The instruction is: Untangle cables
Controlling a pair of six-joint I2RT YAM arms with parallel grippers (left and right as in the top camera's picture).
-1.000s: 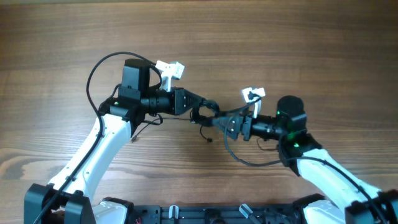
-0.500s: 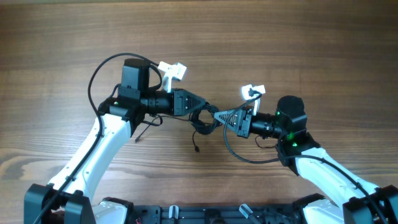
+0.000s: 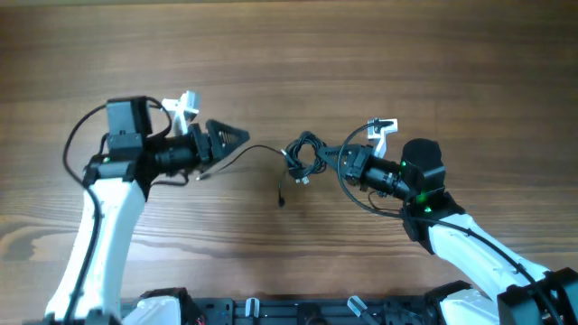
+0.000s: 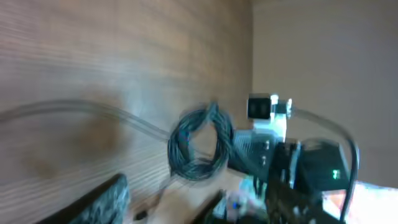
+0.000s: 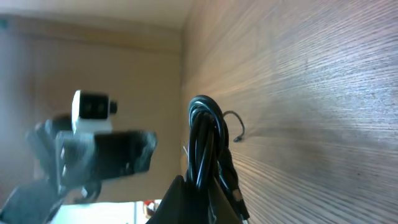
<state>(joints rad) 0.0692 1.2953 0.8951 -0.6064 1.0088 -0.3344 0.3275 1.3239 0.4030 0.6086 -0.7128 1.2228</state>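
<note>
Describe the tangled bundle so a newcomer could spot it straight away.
Look near the middle of the wooden table. Pinched in the right gripper is the cable bundle, a small coil of thin black loops. About as thick as the arm cables, it is knotted and trails loose strands.

Brown wood-grain desk (image 3: pixel 379 54) spread beneath me, grain running side to side, plain beige wall (image 4: pixel 323 50) beyond its edge, soft even light around me
</note>
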